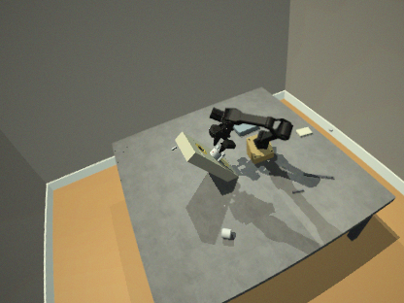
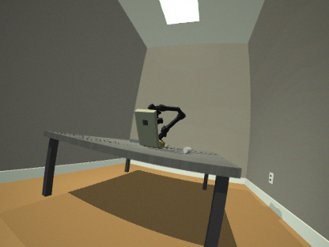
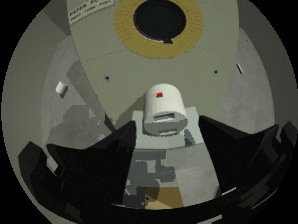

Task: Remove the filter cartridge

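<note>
The white filter cartridge [image 1: 216,152] [image 3: 165,105] is out of the round opening [image 3: 159,21]. It rests on a small pale ledge [image 3: 195,131] at the lower face of the service panel [image 1: 186,147] [image 2: 148,134] [image 3: 160,71]. Its slotted face points toward the arm's base, and a red mark shows on its side. My gripper [image 1: 221,140] [image 3: 168,121] is open. In the wrist view its fingertips stand left and right of the cartridge, with gaps on both sides. A shallow blue tray [image 1: 247,129] lies behind the arm, partly hidden by it.
The arm's yellow base block [image 1: 259,151] [image 3: 167,197] stands near the panel. A white cylinder [image 1: 226,233] [image 2: 187,150] [image 3: 61,88] lies on the grey table [image 1: 160,233]. A pale block [image 1: 304,131] and thin dark rods lie to the right. A small light piece [image 1: 174,148] lies behind the panel.
</note>
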### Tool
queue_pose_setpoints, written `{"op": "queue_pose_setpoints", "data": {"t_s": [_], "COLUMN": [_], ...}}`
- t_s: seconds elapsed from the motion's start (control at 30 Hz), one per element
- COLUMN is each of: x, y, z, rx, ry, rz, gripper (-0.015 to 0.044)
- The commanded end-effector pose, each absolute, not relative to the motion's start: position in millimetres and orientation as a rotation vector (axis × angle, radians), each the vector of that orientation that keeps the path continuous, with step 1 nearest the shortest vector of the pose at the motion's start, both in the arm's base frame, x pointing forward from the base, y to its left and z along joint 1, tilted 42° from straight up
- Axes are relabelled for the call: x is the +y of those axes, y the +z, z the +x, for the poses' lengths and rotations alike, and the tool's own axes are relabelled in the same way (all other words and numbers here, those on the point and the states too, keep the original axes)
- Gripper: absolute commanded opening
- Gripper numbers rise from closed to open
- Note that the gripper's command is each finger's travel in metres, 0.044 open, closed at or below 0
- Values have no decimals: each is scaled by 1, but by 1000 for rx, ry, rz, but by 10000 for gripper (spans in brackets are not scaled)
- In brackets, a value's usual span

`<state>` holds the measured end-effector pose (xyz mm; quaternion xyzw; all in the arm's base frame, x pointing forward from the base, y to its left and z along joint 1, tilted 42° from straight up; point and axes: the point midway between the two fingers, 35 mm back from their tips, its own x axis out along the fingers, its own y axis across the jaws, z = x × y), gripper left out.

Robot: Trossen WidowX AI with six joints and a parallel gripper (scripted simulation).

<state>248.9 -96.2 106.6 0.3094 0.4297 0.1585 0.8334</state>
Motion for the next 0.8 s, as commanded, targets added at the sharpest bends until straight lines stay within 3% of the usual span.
{"op": "queue_pose_setpoints", "data": {"t_s": [0.0, 0.37, 0.47, 0.67, 0.77], "x": [-92, -83, -85, -85, -85], "y": [102, 94, 96, 96, 96], "z": [252, 260, 259, 259, 259], "rx": [916, 912, 909, 909, 909], "ry": [335, 337, 338, 338, 338], "rz": [659, 661, 656, 656, 656], "gripper": [305, 305, 226, 186, 107]}}
